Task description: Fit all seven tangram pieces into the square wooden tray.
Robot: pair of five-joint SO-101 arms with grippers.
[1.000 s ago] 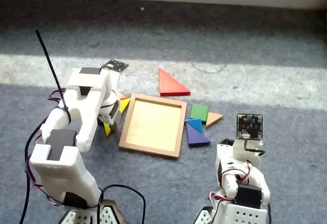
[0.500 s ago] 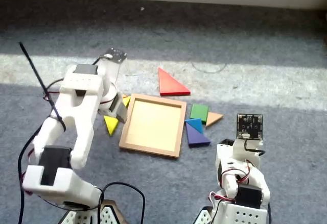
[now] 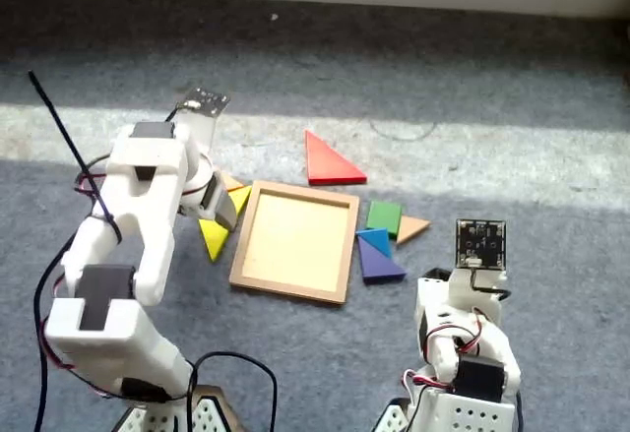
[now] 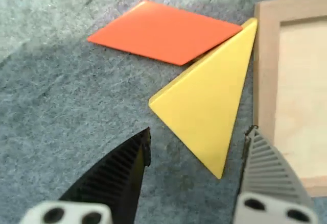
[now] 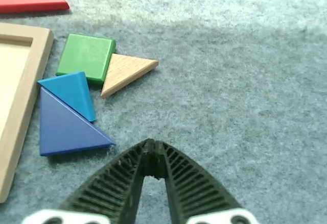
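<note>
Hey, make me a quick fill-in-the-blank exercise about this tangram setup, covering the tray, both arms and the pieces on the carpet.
1. The number of pieces inside the wooden tray is ___.
2. The left end effector, jaws ___, hangs over the yellow triangle.
3. The right end effector is ___.
4. The square piece is coloured ___.

Missing words: zero; open; shut; green.

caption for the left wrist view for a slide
Open left gripper hovers above the yellow triangle, which lies between the orange parallelogram and the wooden tray.
</note>
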